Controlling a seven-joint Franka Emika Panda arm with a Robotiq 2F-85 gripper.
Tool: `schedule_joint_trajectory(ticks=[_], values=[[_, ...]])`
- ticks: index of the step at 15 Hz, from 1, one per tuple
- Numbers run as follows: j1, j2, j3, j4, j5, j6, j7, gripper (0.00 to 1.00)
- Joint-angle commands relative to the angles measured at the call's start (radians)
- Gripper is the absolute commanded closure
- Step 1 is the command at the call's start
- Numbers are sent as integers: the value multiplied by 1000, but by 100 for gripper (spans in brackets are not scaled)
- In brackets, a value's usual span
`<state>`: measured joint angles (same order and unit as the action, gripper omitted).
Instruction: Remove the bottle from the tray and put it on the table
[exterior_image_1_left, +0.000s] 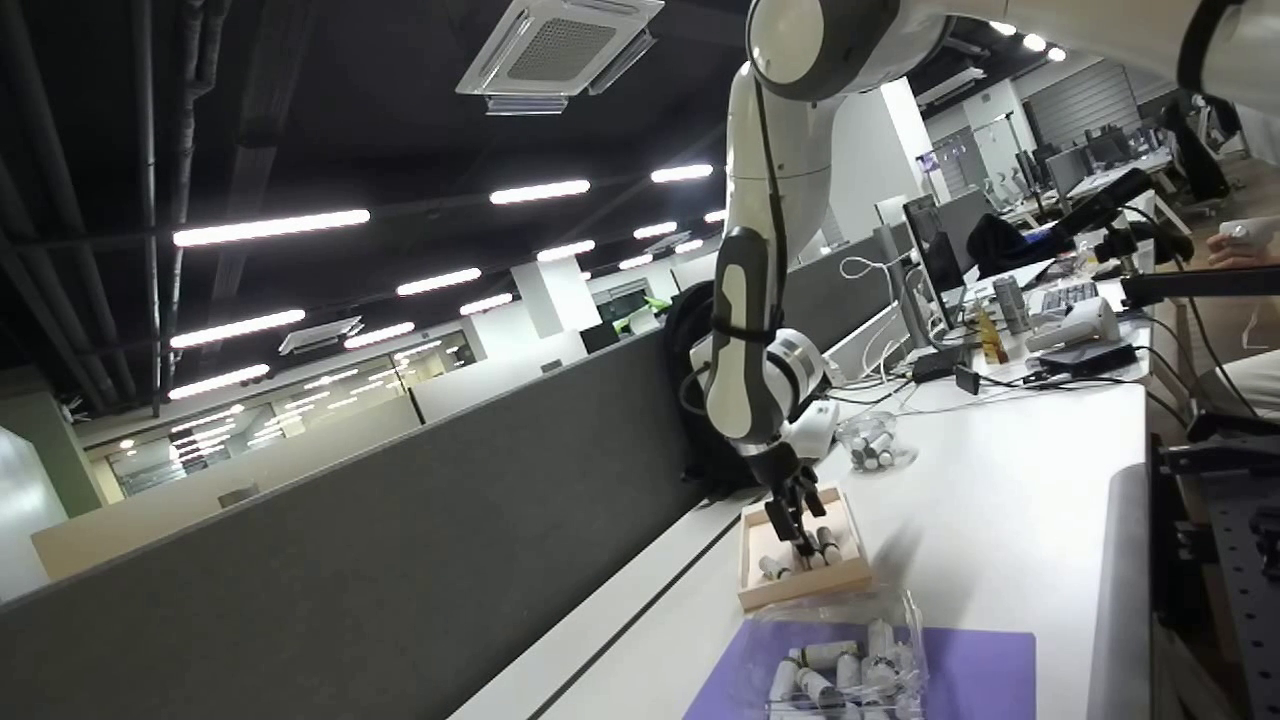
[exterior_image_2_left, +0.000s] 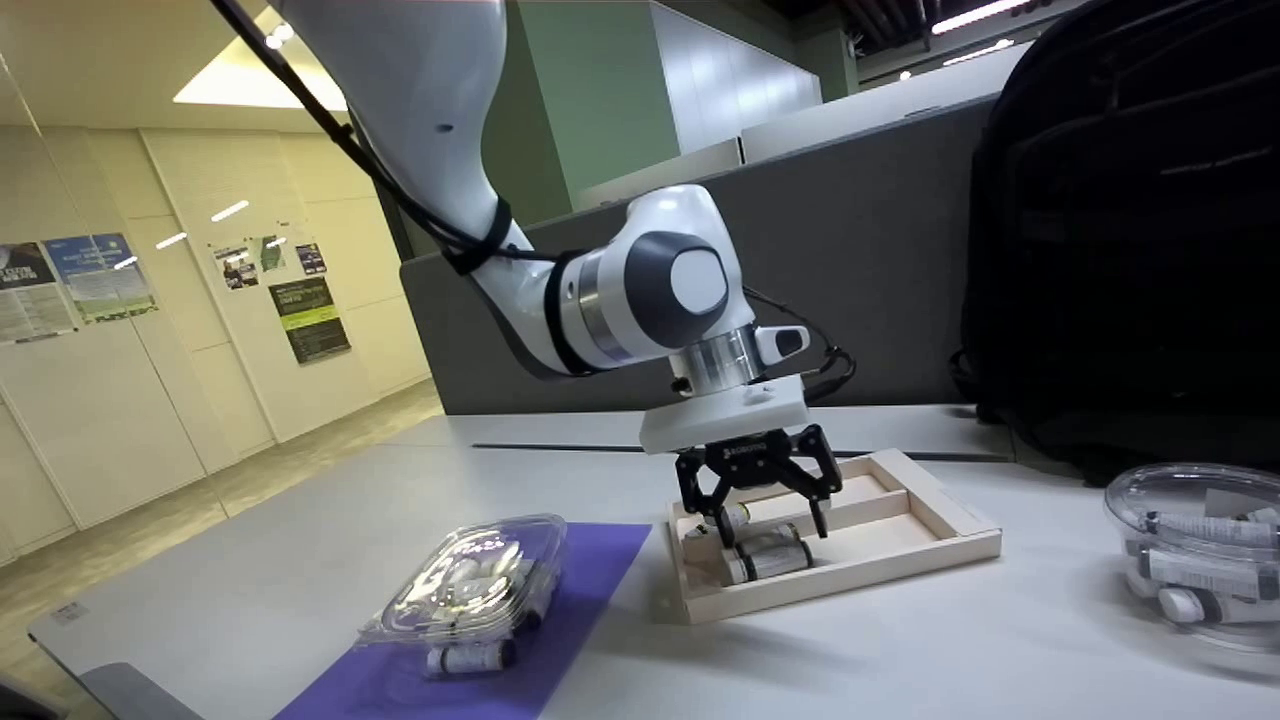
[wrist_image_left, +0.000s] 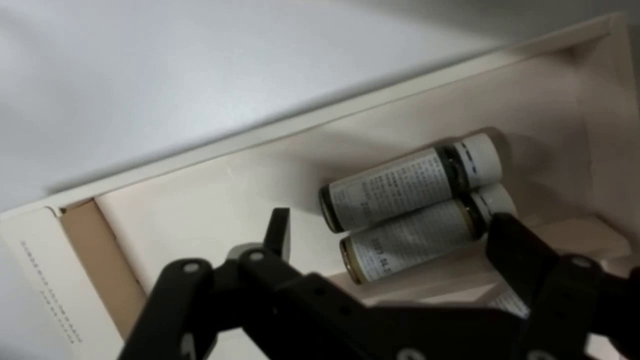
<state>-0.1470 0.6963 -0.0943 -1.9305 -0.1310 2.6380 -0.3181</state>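
White-labelled, one bottle (wrist_image_left: 407, 185) and its twin (wrist_image_left: 415, 241) lie on their sides, touching, in one compartment of the tray (exterior_image_2_left: 850, 577); which of them the task means, I cannot tell. Over them stands the pincer (exterior_image_2_left: 775, 538), its fingers (wrist_image_left: 278, 235) spread, nothing clasped between. The pairing looks like the chief risk: close on one and the other may come along, or roll and drag the chosen one askew. The fingers also seem lined up base-to-cap rather than across the bottles, so a squeeze without turning the pincer could catch slick ends and slip. One fingertip covers part of the twin's cap (wrist_image_left: 496, 198) in the wrist view; whether it touches is unclear, but lowering there could press on the cap or knock the divider (exterior_image_2_left: 868, 513) near it.

Only the wrist view makes the printing plain, yet it trims what looks like a third bottle (exterior_image_2_left: 735, 516) to a sliver; both exterior views give more of it. It also misses most of the white tabletop (exterior_image_2_left: 900, 650), where, in an exterior view, a purple mat (exterior_image_2_left: 592, 570) bearing a clear box (exterior_image_2_left: 440, 630) of more bottles (exterior_image_2_left: 472, 657) lies on one side of the tray, a round tub (exterior_image_2_left: 1118, 510) on the opposite side, a black backpack (exterior_image_2_left: 1110, 260) behind.
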Motion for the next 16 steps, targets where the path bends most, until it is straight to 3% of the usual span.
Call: schedule_joint_trajectory(ticks=[1, 5, 16], values=[[-61, -4, 48, -19, -39, 38, -124, 0], [-87, 4, 71, -19, -38, 52, -195, 0], [-104, 9, 105, -67, 138, 124, -7, 0]])
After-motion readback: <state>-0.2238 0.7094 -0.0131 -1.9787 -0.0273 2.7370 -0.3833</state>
